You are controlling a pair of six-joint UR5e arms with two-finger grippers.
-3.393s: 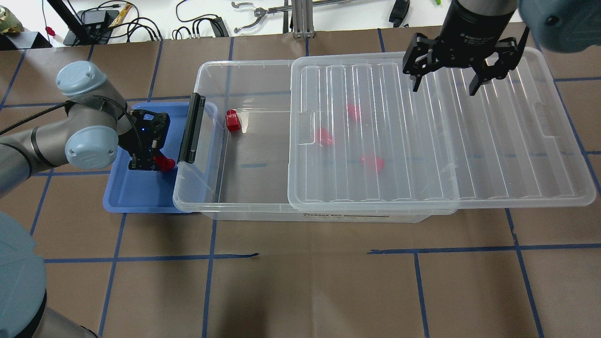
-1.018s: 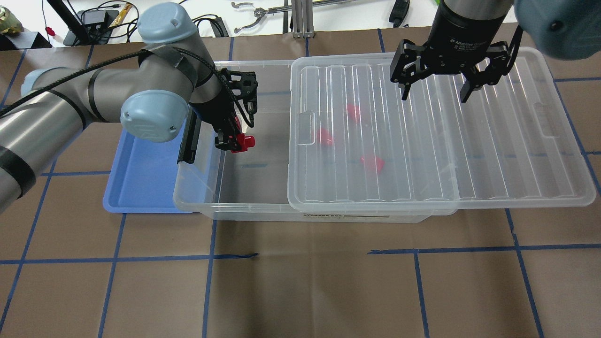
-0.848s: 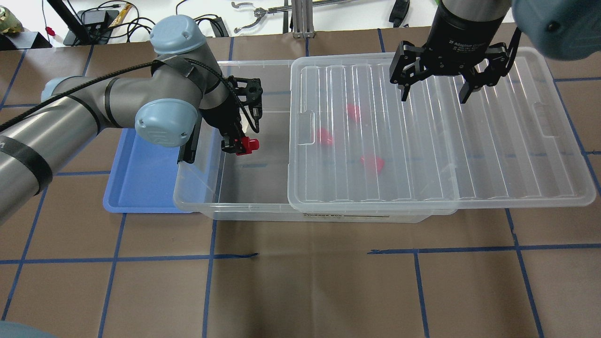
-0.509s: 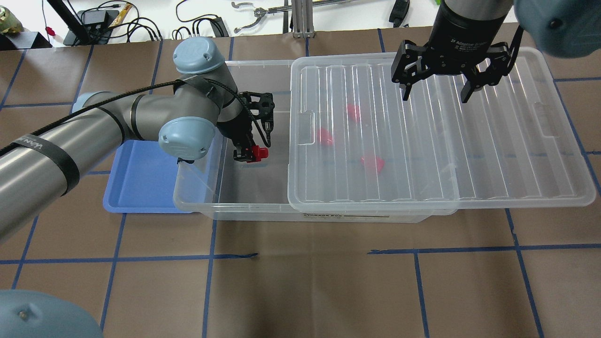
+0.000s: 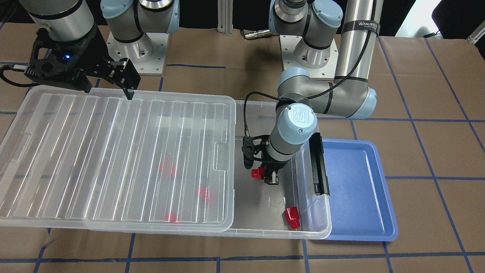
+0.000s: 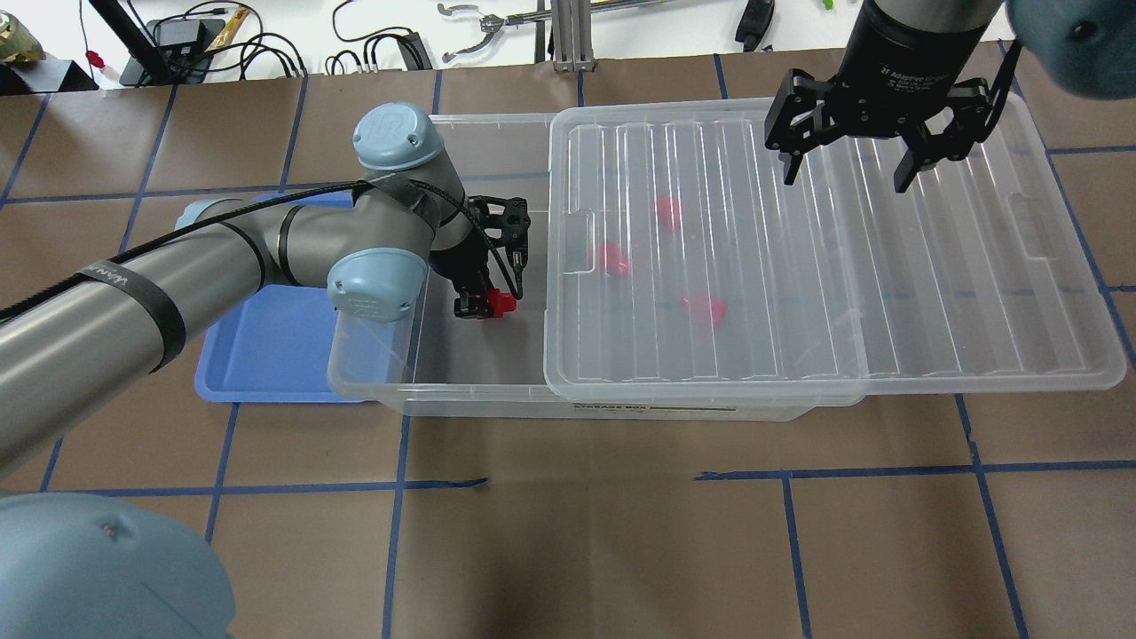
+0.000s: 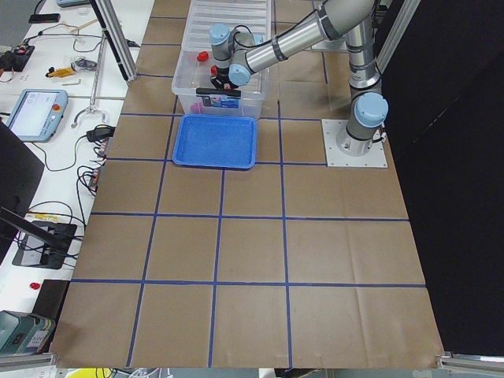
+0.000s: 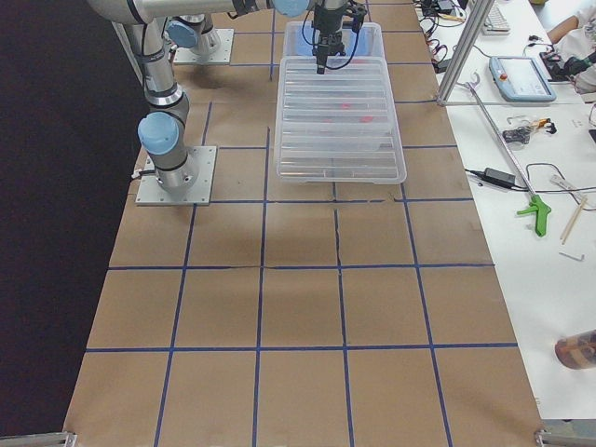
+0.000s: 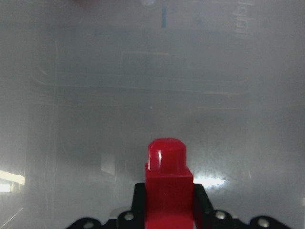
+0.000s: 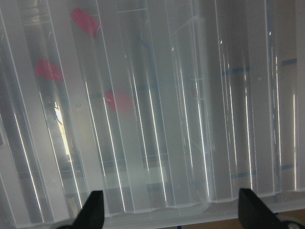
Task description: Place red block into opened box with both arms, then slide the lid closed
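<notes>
Red block (image 6: 501, 304) was clamped in left gripper (image 6: 475, 308), hanging over the box (image 6: 364, 382) at its uncovered end, above the floor, stub pointing toward the lid (image 6: 799, 293) edge. A straight drop looked enough. Block bright red, cube plus stub. Right gripper (image 6: 848, 173) was spread wide, empty, over the lid on the box's covered end.

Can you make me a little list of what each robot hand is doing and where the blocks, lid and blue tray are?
left gripper: shut on the red block, over the open end of the box
right gripper: open, above the lid
lid: covers most of the box
loose block: on the box floor near the latch
covered blocks: three, under the lid
blue tray: beside the latch end
</notes>
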